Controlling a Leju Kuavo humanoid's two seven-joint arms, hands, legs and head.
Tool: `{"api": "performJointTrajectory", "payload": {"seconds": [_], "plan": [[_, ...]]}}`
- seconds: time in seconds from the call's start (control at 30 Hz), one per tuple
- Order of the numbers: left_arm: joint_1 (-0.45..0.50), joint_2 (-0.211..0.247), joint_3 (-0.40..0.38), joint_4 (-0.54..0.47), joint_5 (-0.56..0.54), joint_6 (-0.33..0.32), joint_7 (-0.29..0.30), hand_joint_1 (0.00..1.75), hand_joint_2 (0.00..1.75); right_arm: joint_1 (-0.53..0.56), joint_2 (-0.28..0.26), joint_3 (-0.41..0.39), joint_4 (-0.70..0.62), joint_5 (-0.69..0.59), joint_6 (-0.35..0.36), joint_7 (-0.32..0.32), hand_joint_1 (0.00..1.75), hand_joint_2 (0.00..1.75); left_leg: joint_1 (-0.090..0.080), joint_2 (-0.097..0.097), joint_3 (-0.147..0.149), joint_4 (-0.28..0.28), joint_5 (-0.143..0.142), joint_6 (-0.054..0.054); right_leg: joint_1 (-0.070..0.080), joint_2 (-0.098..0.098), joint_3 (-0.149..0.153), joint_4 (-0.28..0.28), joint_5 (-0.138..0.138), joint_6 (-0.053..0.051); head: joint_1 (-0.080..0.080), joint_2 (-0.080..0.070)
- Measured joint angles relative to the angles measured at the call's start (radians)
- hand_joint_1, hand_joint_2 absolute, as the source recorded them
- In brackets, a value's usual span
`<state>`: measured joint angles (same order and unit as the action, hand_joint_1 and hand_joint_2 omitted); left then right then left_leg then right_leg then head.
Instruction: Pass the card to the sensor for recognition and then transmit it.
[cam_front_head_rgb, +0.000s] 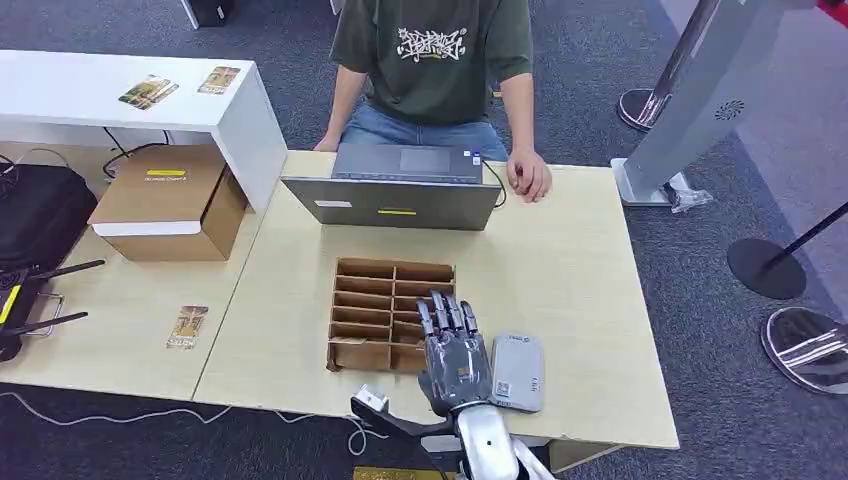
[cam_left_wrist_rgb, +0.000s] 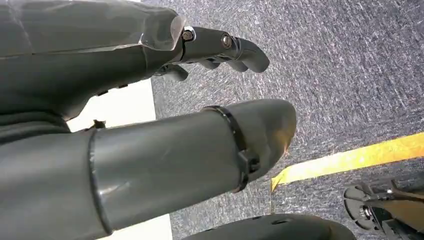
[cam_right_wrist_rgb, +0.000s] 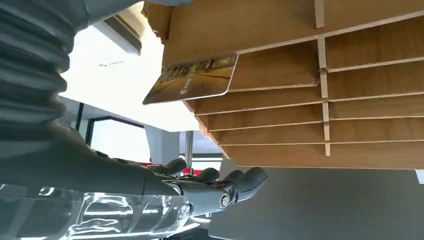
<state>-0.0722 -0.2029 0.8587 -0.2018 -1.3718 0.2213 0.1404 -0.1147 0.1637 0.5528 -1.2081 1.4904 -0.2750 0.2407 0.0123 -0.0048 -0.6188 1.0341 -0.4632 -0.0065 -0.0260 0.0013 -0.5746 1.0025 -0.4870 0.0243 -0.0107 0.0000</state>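
Two worktops (cam_front_head_rgb: 560, 300) meet under me, pale wood, with a person (cam_front_head_rgb: 430, 60) seated at the far edge behind a laptop (cam_front_head_rgb: 395, 195). Nearer sits the wooden slotted rack (cam_front_head_rgb: 365, 300), and just right of it the grey sensor (cam_front_head_rgb: 518, 370). My right hand (cam_front_head_rgb: 452, 352) hovers flat over the rack's near right corner, fingers (cam_front_head_rgb: 450, 315) extended and apart, gripping nothing. My left hand (cam_left_wrist_rgb: 150, 125) hangs over the carpet, its fingers open and nearly straight with nothing in them. Smallest is the card (cam_right_wrist_rgb: 192, 80), seen from my right wrist: it stands on edge in one of the rack's slots, part of it jutting out past the divider, its long axis running along the slot and its printed face turned toward my palm. I judge it light, thin, stiff and slick, likely to skid if I pinch it lazily and to bend if I lever it against the slot wall. The exposed edge is the place to take it, thumb on one face and a fingertip on the other, pulling straight out along the slot. Another card (cam_front_head_rgb: 187, 326) lies flat on the left worktop.
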Motion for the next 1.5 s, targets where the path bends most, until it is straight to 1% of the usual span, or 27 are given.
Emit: {"api": "performJointTrajectory", "payload": {"seconds": [0.17, 0.27, 0.63, 0.87, 1.3, 1.5], "plan": [[0.000, 0.000, 0.000, 0.000, 0.002, 0.000, 0.001, 0.00, 0.00, 0.000, 0.000, 0.000, -0.013, 0.000, 0.021, 0.006, 0.00, 1.75, 0.000, 0.000, 0.000, 0.000, 0.000, 0.000, 0.000, 0.000, 0.000, 0.000, 0.000, 0.000, 0.000, 0.000], [0.000, 0.000, 0.000, 0.000, 0.006, 0.000, 0.001, 0.00, 0.00, 0.002, 0.000, 0.000, -0.027, 0.000, 0.056, 0.019, 0.00, 1.75, 0.000, 0.000, 0.000, 0.000, 0.000, 0.000, 0.000, 0.000, 0.000, 0.000, 0.000, 0.000, 0.000, 0.000], [0.000, 0.000, 0.000, 0.000, 0.009, 0.000, -0.001, 0.00, 0.00, 0.010, -0.002, -0.007, -0.055, 0.000, 0.137, 0.055, 0.00, 1.75, 0.000, 0.000, 0.000, 0.000, 0.000, 0.000, 0.000, 0.000, 0.000, 0.000, 0.000, 0.000, 0.000, 0.000], [0.000, 0.000, 0.000, 0.000, 0.010, 0.001, -0.001, 0.00, 0.00, 0.022, -0.003, -0.021, -0.068, 0.000, 0.142, 0.060, 0.00, 1.75, 0.000, 0.000, 0.000, 0.000, 0.000, 0.000, 0.000, 0.000, 0.000, 0.000, 0.000, 0.000, 0.000, 0.000], [0.001, 0.000, 0.000, 0.000, 0.010, 0.003, -0.005, 0.00, 0.00, 0.054, -0.022, -0.026, -0.105, 0.000, 0.145, 0.069, 0.00, 1.75, 0.000, 0.000, 0.000, 0.000, 0.000, 0.000, 0.000, 0.000, 0.000, 0.000, 0.000, 0.000, 0.000, 0.000], [0.001, 0.000, 0.000, 0.000, 0.010, 0.003, -0.008, 0.00, 0.00, 0.058, -0.024, -0.026, -0.110, -0.001, 0.141, 0.062, 0.00, 1.75, 0.000, 0.000, 0.000, 0.000, 0.000, 0.000, 0.000, 0.000, 0.000, 0.000, 0.000, 0.000, 0.000, 0.000]]}}
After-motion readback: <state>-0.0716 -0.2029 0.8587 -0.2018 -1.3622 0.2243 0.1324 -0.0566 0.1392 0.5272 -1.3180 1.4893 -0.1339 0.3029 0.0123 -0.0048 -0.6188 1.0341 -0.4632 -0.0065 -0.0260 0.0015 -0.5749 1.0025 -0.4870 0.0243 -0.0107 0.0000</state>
